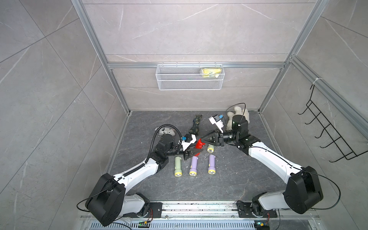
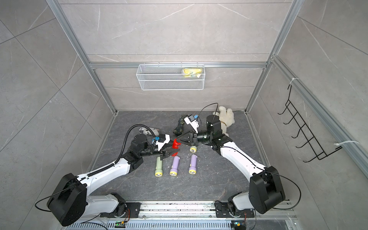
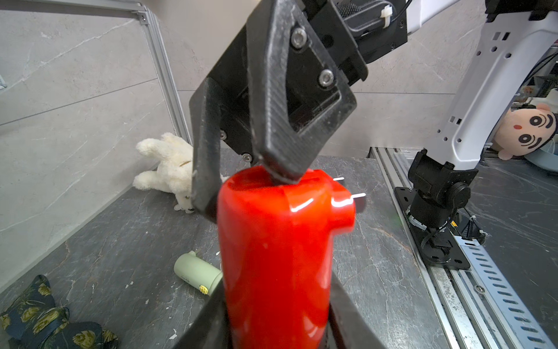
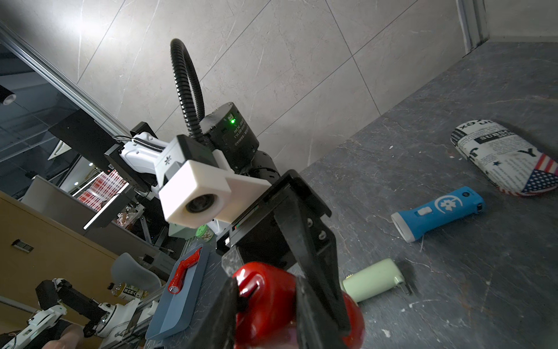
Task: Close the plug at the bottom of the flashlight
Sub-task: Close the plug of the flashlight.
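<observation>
1. Holding the red flashlight (image 3: 277,247) clear of the worktop (image 1: 229,175), the left claw (image 1: 196,153) was clamped tight low on the barrel. The bottom end pointed up at the right claw (image 1: 203,139).
2. The plug (image 3: 342,208) stood swung out from the side of that bottom end with its two metal prongs (image 3: 359,195) bare. By my judgement the closing had not yet been done.
3. The right claw sat partly open astride the end. One finger lay along the barrel on the side away from the plug, and the other finger's tip rested on the end face. Whether it pinched the barrel or only touched it could not be told.
4. First risk: neither finger was on the plug itself. Pressing from this position would probably load the end face and leave the plug out.
5. Second risk: the casing was glossy and was held far from where the push would land. A sideways shove could twist or slide it in the left claw.
6. Third risk: a finger sweeping across could catch the prongs and bend them instead of folding the block home.
7. Fourth risk: if the hold failed, the flashlight would likely fall onto or beside the purple flashlight (image 3: 196,273) lying almost beneath it.
</observation>
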Available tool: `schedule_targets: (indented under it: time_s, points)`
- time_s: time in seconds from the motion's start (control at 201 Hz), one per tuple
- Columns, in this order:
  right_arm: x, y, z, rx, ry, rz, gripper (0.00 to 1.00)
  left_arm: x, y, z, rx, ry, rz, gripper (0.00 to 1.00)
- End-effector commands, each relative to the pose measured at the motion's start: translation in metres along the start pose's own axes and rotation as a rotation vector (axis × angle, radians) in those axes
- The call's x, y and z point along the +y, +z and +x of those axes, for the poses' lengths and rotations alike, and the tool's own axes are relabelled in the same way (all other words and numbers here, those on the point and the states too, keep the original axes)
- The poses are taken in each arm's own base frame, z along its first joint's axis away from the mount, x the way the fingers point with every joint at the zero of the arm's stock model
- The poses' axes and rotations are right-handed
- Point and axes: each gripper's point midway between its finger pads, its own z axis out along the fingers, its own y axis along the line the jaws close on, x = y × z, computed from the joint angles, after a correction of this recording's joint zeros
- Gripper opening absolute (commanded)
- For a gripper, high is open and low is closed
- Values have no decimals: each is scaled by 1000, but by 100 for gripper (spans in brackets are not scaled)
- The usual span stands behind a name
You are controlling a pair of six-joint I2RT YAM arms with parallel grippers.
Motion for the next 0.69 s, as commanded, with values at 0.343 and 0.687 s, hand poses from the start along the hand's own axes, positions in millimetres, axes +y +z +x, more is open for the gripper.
schedule_targets:
  time_s: [0.343,0.687]
  points:
    - [-15,28,11,-5,34,-53,7,-6,-5,-61,-134,145,12,0]
    - [-47,10,1,-49,38,215,23,-5,-6,-56,-116,141,-5,0]
